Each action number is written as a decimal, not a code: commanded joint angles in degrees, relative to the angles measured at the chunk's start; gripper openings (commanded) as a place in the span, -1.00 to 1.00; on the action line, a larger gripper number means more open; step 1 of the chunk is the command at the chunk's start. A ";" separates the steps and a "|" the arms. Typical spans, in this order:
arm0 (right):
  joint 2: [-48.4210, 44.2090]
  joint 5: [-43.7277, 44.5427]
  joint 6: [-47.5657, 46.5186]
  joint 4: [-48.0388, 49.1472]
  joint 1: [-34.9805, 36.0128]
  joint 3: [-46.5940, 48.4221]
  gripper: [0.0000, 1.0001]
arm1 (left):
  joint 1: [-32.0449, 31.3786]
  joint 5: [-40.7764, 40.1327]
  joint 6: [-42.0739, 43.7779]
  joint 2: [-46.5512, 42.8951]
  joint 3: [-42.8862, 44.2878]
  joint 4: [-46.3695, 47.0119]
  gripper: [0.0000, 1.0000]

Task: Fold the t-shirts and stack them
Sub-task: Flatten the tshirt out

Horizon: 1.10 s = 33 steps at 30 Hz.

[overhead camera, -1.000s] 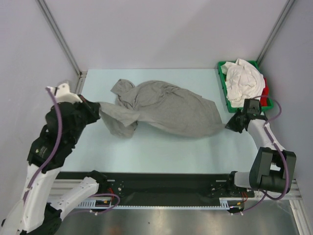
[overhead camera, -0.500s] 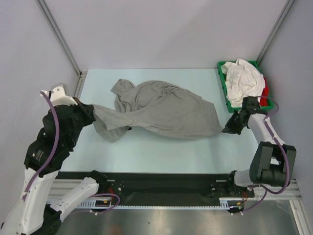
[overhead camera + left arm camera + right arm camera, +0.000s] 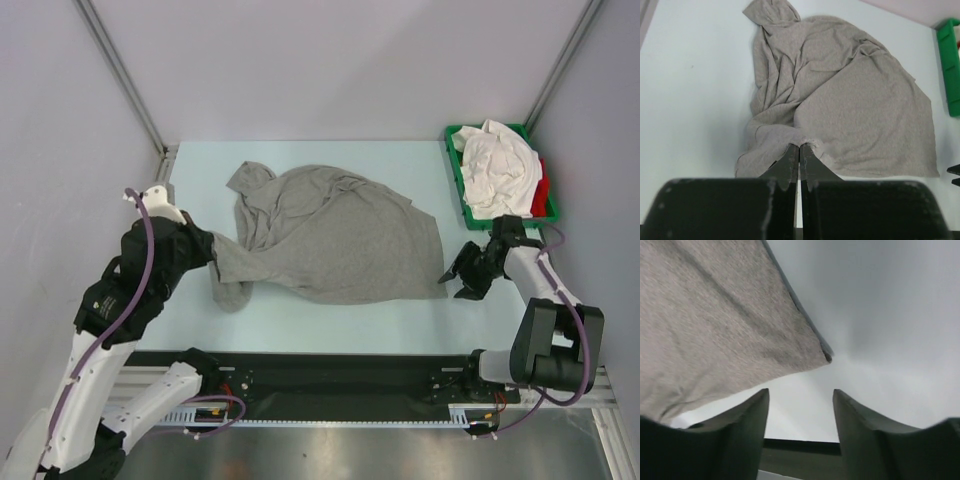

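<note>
A heather grey t-shirt lies crumpled across the middle of the table, also visible in the left wrist view. My left gripper is shut on its left edge, and the fabric bunches around the pinched fingertips. My right gripper stands open just right of the shirt's near right corner. In the right wrist view that corner lies ahead of the gripper, with nothing between the jaws. White t-shirts and a red one are piled in the tray.
A green plastic tray stands at the back right corner, its edge seen from the left wrist. Grey walls and metal posts close in the table on three sides. The black rail with the arm bases runs along the near edge.
My right gripper has opened, let go of the shirt's right corner and drawn back toward the near edge. My left gripper has moved right and nearer, carrying the shirt's left edge.
</note>
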 commanded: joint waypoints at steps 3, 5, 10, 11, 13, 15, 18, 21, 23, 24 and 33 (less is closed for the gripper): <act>-5.64 -2.50 7.80 8.66 -0.13 -7.10 0.31 | 0.38 4.33 0.01 0.85 -0.47 3.76 -0.99; -6.87 -3.03 10.26 11.82 -0.13 -9.05 0.31 | 0.38 4.60 0.36 1.29 -0.38 4.12 -0.99; -7.32 -0.23 15.53 16.14 0.13 -13.27 -0.14 | 0.38 5.39 1.76 2.17 0.32 4.47 -0.99; -6.88 0.74 16.94 16.67 0.22 -13.63 -0.17 | 0.38 5.48 2.11 2.52 0.49 4.47 -0.99; -6.79 2.32 20.20 17.98 0.75 -14.42 -0.17 | 0.38 5.66 2.38 2.79 0.85 4.56 -1.00; -6.70 4.26 22.83 18.08 1.89 -14.42 -0.12 | 0.38 5.92 2.38 2.88 0.94 4.56 -0.99; -5.83 8.56 25.64 15.71 3.21 -13.81 -0.03 | 0.38 6.18 2.64 2.70 0.93 4.56 -0.99; -4.52 12.25 26.44 15.97 4.70 -13.72 -0.01 | 0.47 6.01 2.91 2.26 0.76 4.56 -0.99; -3.02 13.58 27.76 15.18 5.49 -13.19 -0.01 | 0.47 5.75 3.08 2.17 0.76 4.47 -0.99; -1.71 14.45 28.02 15.18 6.19 -12.84 -0.01 | 0.38 5.48 3.17 2.09 0.85 4.47 -0.99; 4.29 16.31 27.41 16.85 8.22 -10.64 -0.96 | 0.47 4.60 2.56 1.47 0.76 4.47 -0.99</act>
